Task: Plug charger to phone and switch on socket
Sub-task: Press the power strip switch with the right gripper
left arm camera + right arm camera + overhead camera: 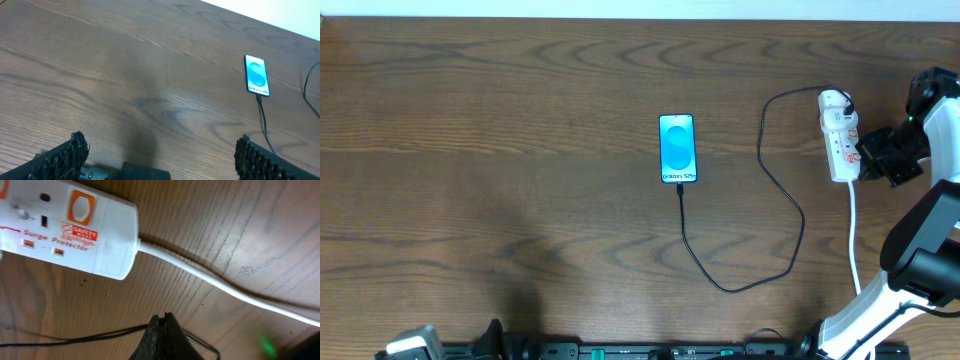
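The socket (838, 140) is lying on the table (520, 150) just ahead of the right pincer (162, 325), with its cord (225, 282) trailing off to one side. The charger (790, 200) is passing close by that pincer's tips and running up to the phone (677, 149), which is lying well apart from it, far ahead and to the right of the left pincer (161, 150).

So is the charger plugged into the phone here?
Looks plugged in: the charger runs straight into the bottom edge of the phone in overhead and left wrist views.
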`<state>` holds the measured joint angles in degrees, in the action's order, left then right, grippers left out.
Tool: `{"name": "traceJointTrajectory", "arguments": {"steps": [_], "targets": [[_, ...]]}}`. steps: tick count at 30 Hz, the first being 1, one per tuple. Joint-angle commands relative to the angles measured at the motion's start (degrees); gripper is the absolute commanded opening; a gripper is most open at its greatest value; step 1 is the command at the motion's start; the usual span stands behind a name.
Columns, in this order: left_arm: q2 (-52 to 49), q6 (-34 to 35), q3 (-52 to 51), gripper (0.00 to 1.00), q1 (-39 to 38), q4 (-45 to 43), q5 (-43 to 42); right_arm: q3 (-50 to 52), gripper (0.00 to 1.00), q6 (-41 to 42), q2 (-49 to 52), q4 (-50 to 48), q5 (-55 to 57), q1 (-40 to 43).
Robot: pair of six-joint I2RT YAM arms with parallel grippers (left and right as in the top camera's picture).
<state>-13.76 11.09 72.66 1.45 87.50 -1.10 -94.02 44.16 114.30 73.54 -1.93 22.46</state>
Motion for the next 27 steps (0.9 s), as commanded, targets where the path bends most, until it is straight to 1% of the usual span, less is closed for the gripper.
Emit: {"name": "traceJointTrajectory", "arguments": {"steps": [1,5,17,27], "targets": [[0.37,-0.55,-0.07,0.95,0.24,0.15,0.72,-1.46,0.01,0.94,-0.07,-0.09,-0.15,0.74],[0.37,-0.55,-0.07,0.95,0.24,0.15,0.72,-2.62,0.01,-0.46,-0.07,-0.20,-0.15,1.27],[0.37,-0.55,-0.07,0.95,0.24,0.15,0.70,-4.74,0.01,-0.85,-0.07,-0.20,-0.13,2.38],[0.37,-0.55,-0.07,0.95,0.24,0.15,0.72,-8.96,0.01,-2.49,-0.04,0.33,-0.11,2.73]]}}
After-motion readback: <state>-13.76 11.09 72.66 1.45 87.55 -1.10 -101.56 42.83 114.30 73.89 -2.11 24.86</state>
